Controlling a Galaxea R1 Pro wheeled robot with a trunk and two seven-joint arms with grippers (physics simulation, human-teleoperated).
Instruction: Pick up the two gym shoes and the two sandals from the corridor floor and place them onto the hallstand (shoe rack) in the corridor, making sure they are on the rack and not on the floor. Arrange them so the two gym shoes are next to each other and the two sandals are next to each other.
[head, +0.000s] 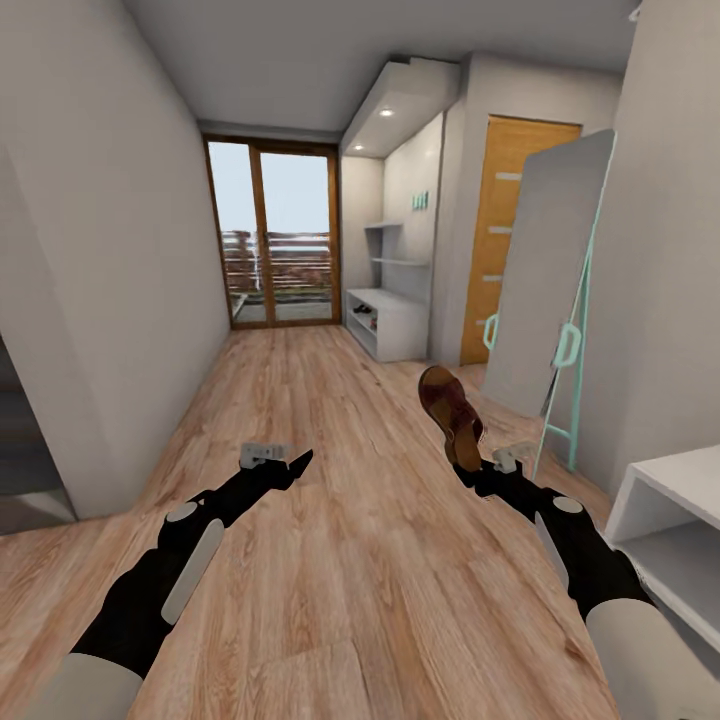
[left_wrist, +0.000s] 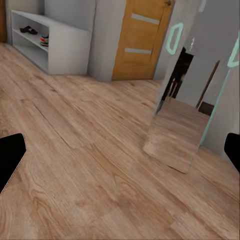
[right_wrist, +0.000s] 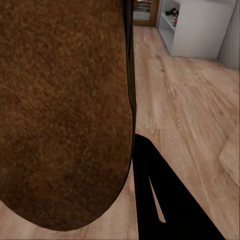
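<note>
Brown sandal pinched in our right gripper, left gripper spread and empty; next we carry it to the far hallstand.

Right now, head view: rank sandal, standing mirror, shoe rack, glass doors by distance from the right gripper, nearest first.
1. Sandal: held in the right gripper, toe up.
2. Standing mirror: leaning on the right wall, just ahead.
3. Shoe rack: farther down the corridor, right side.
4. Glass doors: at the far end.

sandal cropped, hallstand shoes tiny
</note>
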